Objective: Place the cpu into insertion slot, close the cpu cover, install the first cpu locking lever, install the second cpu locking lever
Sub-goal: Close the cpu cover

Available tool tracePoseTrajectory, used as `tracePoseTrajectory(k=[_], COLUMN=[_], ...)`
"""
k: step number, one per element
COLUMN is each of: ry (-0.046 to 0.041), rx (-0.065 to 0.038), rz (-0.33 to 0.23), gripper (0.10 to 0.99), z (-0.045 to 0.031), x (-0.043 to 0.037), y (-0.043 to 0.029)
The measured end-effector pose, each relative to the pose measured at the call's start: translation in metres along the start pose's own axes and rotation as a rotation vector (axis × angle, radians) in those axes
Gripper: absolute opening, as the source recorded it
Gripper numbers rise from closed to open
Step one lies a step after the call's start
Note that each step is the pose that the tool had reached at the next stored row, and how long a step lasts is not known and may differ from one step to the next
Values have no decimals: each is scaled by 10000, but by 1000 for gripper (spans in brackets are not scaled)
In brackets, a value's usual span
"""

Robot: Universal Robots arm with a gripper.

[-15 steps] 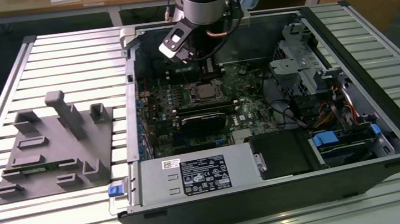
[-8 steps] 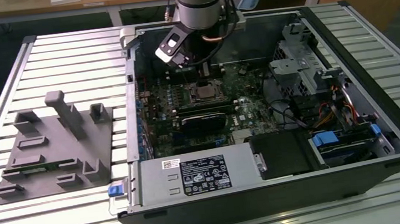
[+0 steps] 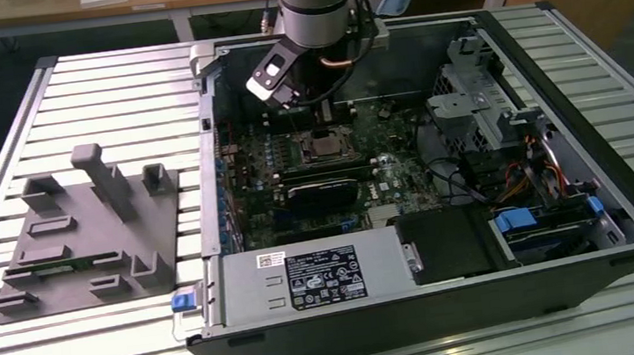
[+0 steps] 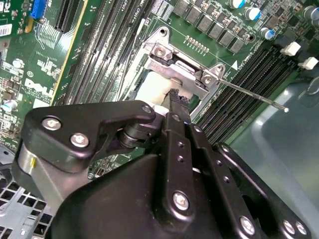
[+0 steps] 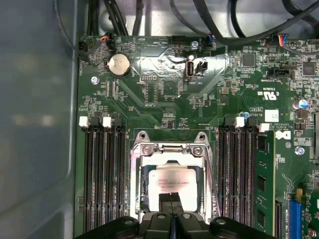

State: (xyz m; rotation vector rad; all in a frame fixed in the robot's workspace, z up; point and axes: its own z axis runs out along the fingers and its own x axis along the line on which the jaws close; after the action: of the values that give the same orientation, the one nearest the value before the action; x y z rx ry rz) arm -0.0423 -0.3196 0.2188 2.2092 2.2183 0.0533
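Inside the open computer case, the cpu (image 5: 172, 183) lies flat in the insertion slot (image 5: 172, 199), its dull silver top showing. The silvery cpu cover (image 5: 172, 149) frames it and seems to lie down around it. My gripper (image 5: 171, 200) is shut right over the chip's near edge, with nothing visible between the fingers. In the second wrist view the black fingertips (image 4: 175, 98) point down at the pale chip (image 4: 152, 92), beside the cover's screwed end (image 4: 182, 64). A thin metal locking lever (image 4: 254, 96) sticks out sideways over the memory slots. In the exterior view the arm reaches in just behind the slot (image 3: 323, 147).
Long black memory slots (image 5: 102, 174) flank the socket on both sides. A labelled silver-grey power-supply box (image 3: 321, 276) fills the case's near edge. A drive cage (image 3: 480, 98) and cables (image 3: 530, 182) sit at the exterior view's right. A grey fixture block (image 3: 83, 246) stands on the slatted table.
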Motion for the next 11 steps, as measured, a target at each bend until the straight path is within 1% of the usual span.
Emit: tracePoseTrajectory(k=[2,11], ry=[10,60], rx=[4,32], rz=[-280,-1909], gripper=[106,106], z=[0,2], x=[0,0], y=[0,0])
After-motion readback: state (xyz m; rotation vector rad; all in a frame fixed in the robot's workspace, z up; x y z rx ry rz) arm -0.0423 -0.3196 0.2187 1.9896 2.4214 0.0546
